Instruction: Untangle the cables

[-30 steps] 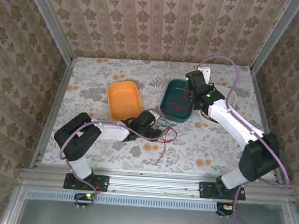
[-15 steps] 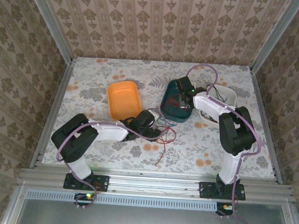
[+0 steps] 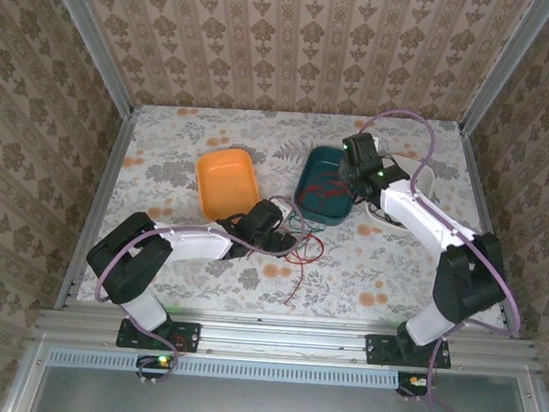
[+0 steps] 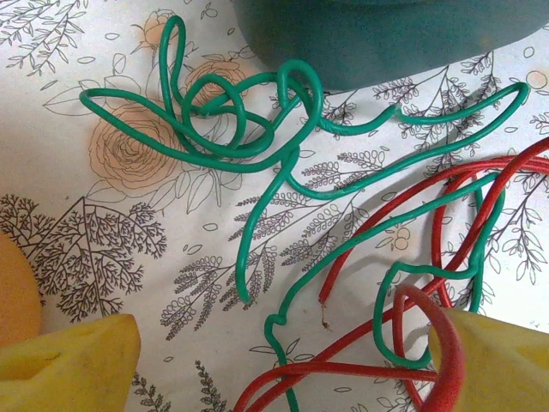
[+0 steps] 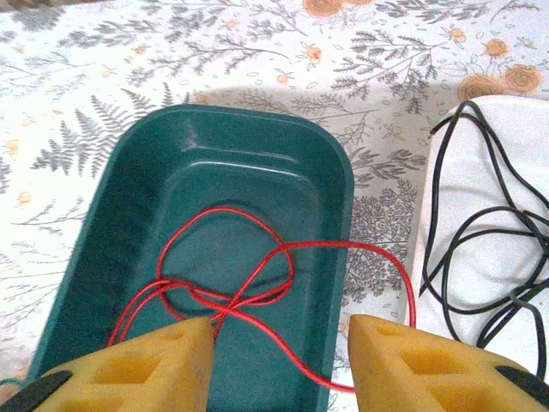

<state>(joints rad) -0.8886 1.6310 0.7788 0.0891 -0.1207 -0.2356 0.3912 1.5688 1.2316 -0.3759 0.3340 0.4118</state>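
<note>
From the top camera, my left arm has barely changed over the last second. Its left claw (image 3: 273, 227) still sits low over the tangle in the middle of the tabletop (image 3: 165, 151), just off the 5 o'clock corner of the orange tray (image 3: 227, 182). On the left wrist camera its fingers stand wide apart with nothing between them. The green cable (image 4: 257, 146) lies knotted on the flowered cloth at 12 o'clock from the claw. The loose red cable (image 4: 343, 371) crosses it at 4 o'clock and curls up close to the right-hand finger; I cannot tell if they touch.

The right arm is what moved. Half a second ago it was folded tight with the claw down in the teal tray (image 3: 301, 197). Now it is stretched out again and the right claw (image 3: 354, 179) hangs over the tray's 3 o'clock rim. It was closed a second ago; now, on the right wrist camera, its fingers are parted about halfway and hold nothing. Below them another red cable (image 5: 249, 275) lies looped in the teal tray, one strand running over the rim at 3 o'clock. The black cable (image 5: 480, 232) lies coiled in the white tray (image 5: 455, 172) beside it.
</note>
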